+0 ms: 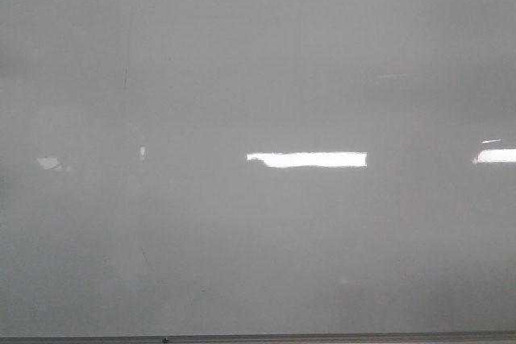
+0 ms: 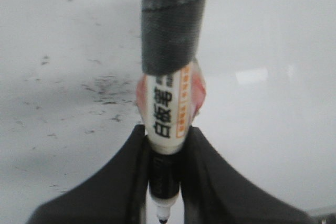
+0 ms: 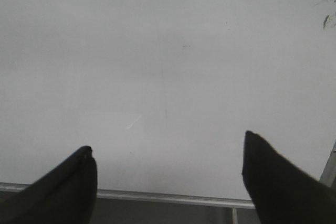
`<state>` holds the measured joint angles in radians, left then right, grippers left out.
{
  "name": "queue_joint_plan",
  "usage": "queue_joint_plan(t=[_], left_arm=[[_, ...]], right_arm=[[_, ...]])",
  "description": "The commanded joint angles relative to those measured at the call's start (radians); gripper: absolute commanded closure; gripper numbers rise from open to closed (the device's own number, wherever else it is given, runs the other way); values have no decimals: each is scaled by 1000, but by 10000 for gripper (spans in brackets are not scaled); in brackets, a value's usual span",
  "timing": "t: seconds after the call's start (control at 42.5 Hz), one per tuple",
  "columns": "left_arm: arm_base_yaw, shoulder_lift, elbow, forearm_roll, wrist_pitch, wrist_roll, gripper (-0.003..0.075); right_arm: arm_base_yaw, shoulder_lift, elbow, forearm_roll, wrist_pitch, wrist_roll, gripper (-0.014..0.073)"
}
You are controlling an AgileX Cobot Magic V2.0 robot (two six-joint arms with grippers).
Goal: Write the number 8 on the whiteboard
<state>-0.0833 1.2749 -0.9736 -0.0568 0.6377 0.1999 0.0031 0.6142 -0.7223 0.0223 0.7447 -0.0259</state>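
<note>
Across the whole front view lies the whiteboard (image 1: pixel 242 78), glossy pale grey with bright rectangular light reflections and a thin frame edge along the bottom; no number 8 shows on it anywhere, so by my reckoning the writing has not begun. On the left, the left gripper (image 2: pixel 167 182) has its jaws clamped on a marker (image 2: pixel 170 108), gripped low on the barrel near the nib, which pokes out between them. The marker looks light and stiff, its smooth plastic likely slippery; a band of dark tape is wound around the upper barrel. Its white label carries bold black Chinese characters beside an orange strip of print too small to read. Behind it the board bears scattered faint dark smudges. The board itself seems rigid and slick, so I would expect the nib to glide under slight pressure. On the right, the right gripper (image 3: pixel 168 166) hangs over bare board near the frame, jaws wide apart and holding nothing.
</note>
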Motion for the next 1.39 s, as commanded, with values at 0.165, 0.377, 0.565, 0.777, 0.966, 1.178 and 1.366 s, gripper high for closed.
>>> queue_joint_plan(t=[0.165, 0.377, 0.565, 0.777, 0.966, 1.178, 1.366], left_arm=[[-230, 0, -173, -8, 252, 196, 741], [-437, 64, -223, -14, 387, 359, 741], [-599, 104, -225, -27, 390, 460, 741], [-738, 111, -225, -27, 378, 496, 741], [-796, 111, -225, -27, 360, 497, 741], [-813, 111, -225, -31, 351, 524, 741], [-813, 111, -225, -33, 331, 549, 741]], right_arm=[[5, 64, -105, 19, 77, -10, 2], [66, 163, -136, 101, 127, -132, 2], [199, 250, -168, 152, 151, -319, 2], [427, 337, -168, 302, 147, -596, 2], [584, 406, -168, 402, 61, -746, 3], [706, 483, -172, 426, -103, -758, 3], [727, 554, -220, 490, -120, -766, 3]])
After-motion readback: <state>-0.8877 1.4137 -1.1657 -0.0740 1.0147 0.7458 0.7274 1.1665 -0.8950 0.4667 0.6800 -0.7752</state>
